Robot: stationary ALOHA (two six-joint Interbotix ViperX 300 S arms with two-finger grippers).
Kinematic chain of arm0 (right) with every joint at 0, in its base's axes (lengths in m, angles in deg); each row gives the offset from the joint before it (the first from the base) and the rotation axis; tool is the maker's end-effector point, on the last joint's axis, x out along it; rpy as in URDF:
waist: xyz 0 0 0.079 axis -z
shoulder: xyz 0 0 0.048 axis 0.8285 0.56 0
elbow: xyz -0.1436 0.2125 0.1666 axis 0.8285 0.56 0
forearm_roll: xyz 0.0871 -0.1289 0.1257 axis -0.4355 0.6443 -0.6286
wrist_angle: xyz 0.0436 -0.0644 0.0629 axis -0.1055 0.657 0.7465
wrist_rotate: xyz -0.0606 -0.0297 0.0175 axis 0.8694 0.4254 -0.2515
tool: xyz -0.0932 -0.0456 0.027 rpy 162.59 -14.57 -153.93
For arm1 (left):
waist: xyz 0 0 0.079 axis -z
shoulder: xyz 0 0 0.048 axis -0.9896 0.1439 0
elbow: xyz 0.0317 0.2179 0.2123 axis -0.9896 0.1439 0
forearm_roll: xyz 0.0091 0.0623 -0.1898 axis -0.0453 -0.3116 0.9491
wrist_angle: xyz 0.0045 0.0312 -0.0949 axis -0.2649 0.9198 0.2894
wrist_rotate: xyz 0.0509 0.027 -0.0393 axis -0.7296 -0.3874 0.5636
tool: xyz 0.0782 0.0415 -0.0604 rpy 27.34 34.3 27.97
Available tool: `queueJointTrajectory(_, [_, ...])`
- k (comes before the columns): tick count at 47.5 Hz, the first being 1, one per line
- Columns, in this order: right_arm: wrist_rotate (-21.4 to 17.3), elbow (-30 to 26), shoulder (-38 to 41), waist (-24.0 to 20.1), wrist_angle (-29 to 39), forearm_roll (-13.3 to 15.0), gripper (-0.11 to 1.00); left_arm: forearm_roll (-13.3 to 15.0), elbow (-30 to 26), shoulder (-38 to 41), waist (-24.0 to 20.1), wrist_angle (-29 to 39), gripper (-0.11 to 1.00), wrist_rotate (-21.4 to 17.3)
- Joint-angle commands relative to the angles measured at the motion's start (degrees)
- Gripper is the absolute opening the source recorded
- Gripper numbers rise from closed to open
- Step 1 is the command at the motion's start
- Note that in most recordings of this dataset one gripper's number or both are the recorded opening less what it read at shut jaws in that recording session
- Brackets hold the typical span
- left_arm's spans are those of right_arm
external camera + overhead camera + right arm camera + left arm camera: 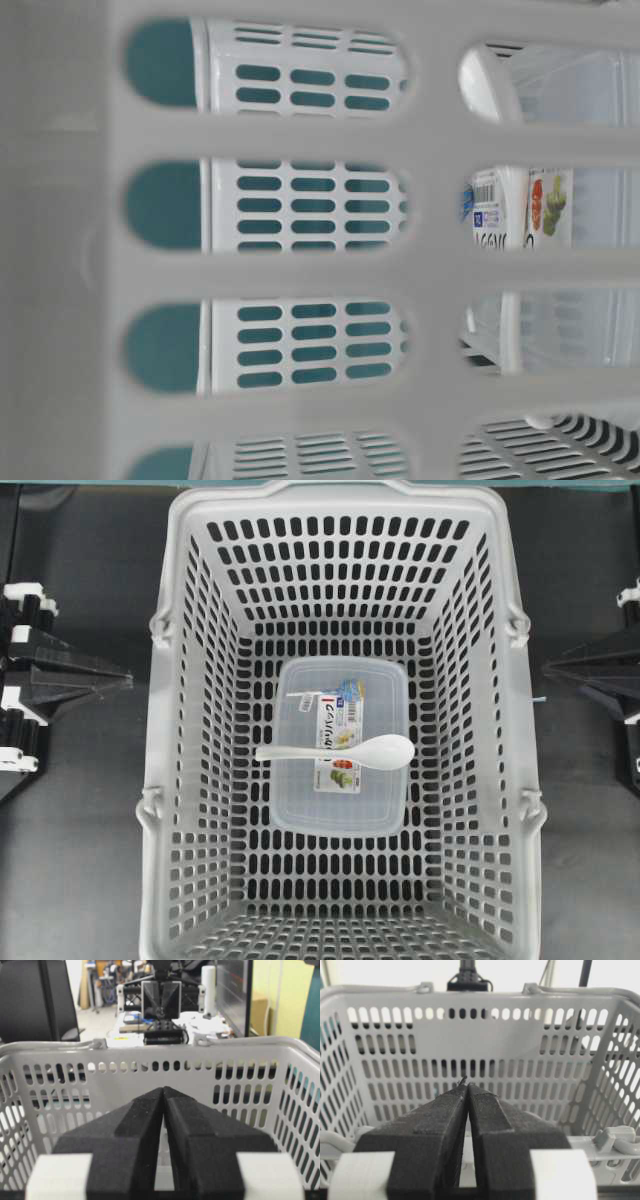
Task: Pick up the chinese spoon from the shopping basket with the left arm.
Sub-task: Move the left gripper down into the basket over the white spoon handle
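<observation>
Outside the shopping basket [180, 780], left end effector [466, 1089] fully closed, empty, chinese spoon [345, 751] lying untouched on clear container [300, 800].

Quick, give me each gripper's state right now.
Left gripper: closed, holding nothing, outside the basket.
Right gripper: closed, holding nothing, outside the basket.

Seen from directly above, the shopping basket [345, 730] fills the overhead frame. The table-level camera sits pressed against its slotted wall, peering through. Each wrist camera looks along its closed fingers [440, 1130] at the opposite inner side of the same basket, facing the other arm.
</observation>
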Motion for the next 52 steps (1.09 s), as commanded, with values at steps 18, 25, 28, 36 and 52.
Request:
queueJointTrajectory(18, [-1.67, -0.88, 0.53, 0.44, 0.35, -0.97, 0.00, -2.37, -27.25, 15.64, 1.76, 34.98, 0.00, 1.32])
queueJointTrajectory(25, [-3.78, -0.97, 0.53, 0.97, 1.23, -0.97, 0.00, -2.37, -34.19, 22.94, 1.93, 42.54, 0.00, 1.32])
queueJointTrajectory(28, [-4.83, -0.88, 0.53, 1.14, 2.29, -0.97, 0.00, -2.37, -37.18, 26.54, 2.02, 45.44, 0.00, 1.32])
queueJointTrajectory(36, [-6.94, -0.88, 0.53, 1.32, 4.57, -0.97, 0.09, -2.37, -43.77, 34.54, 2.81, 51.42, 0.00, 1.32])
queueJointTrajectory(52, [-6.77, -0.88, 0.53, 1.32, 5.54, -0.97, 0.64, -2.37, -51.77, 45.62, 3.08, 54.14, 0.02, 1.41])
